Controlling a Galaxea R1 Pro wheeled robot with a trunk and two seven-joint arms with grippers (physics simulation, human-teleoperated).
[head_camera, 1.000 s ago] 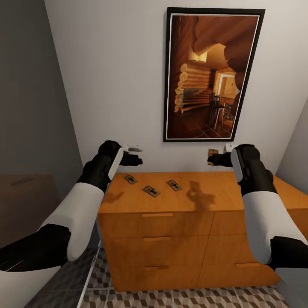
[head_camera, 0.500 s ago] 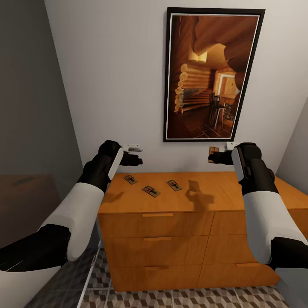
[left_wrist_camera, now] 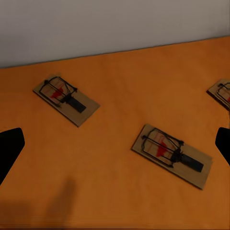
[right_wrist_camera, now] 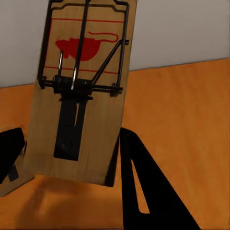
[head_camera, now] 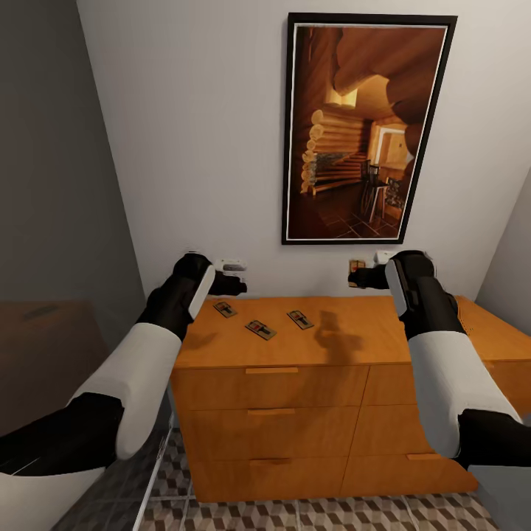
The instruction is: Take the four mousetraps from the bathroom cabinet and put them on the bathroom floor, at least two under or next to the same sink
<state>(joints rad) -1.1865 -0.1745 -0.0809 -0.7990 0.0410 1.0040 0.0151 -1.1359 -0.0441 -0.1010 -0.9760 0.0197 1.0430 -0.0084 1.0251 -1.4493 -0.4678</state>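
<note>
Three mousetraps (head_camera: 260,329) lie flat on top of an orange-brown wooden dresser (head_camera: 273,413) against the wall. In the left wrist view two of them (left_wrist_camera: 66,99) (left_wrist_camera: 171,155) lie whole, and a third (left_wrist_camera: 221,92) is cut by the frame edge. My left gripper (head_camera: 234,276) hovers open above them, its dark fingertips (left_wrist_camera: 9,148) wide apart. My right gripper (head_camera: 359,274) hangs above the dresser's middle, shut on a fourth mousetrap (right_wrist_camera: 81,91) held upright. Patterned bathroom floor (head_camera: 295,512) shows below the dresser. The sink is out of view.
A large framed picture (head_camera: 361,129) hangs on the white wall behind the dresser. A grey wall (head_camera: 51,184) closes the left side, with a brown surface (head_camera: 44,332) low beside it. The dresser top to the right of the traps is bare.
My right gripper has shifted a little left with the mousetrap in it, and its shadow on the dresser moved with it. The left arm has edged slightly down and to the right over the traps.
</note>
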